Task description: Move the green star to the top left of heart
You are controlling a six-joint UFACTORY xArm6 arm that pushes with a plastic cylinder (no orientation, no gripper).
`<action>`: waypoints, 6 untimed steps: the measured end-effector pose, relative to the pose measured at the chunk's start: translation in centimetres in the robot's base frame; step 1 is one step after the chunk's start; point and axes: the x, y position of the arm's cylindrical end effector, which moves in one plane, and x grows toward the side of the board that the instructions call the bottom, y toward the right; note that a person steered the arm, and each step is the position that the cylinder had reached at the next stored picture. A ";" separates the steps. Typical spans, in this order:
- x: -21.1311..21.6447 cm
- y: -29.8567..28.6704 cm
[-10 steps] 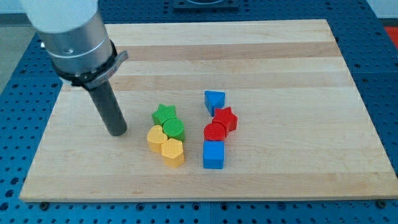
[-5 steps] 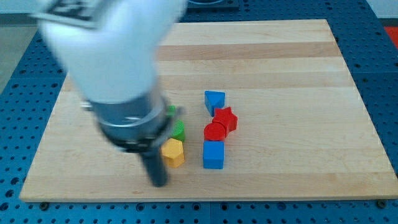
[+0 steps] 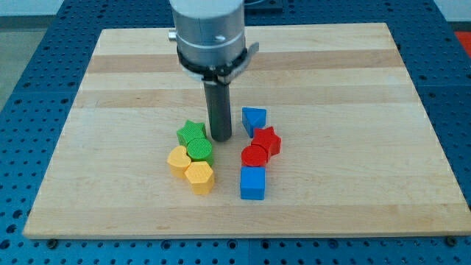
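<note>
The green star lies at the top of a tight cluster left of the board's middle. Below it sit a green round block, the yellow heart and a yellow hexagon. My tip rests on the board just right of the green star and above the green round block, close to both. The rod rises from it to the arm at the view's top.
A second cluster lies to the right of my tip: a blue triangular block, a red star, a red round block and a blue cube. The wooden board lies on a blue perforated table.
The arm swung from the cluster's left, down past its front, then up to its right side. The green and yellow blocks have shifted slightly to the left.
</note>
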 end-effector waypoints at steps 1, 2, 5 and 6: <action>-0.2 -0.6; -0.5 -0.5; 1.3 -3.2; 0.4 -5.4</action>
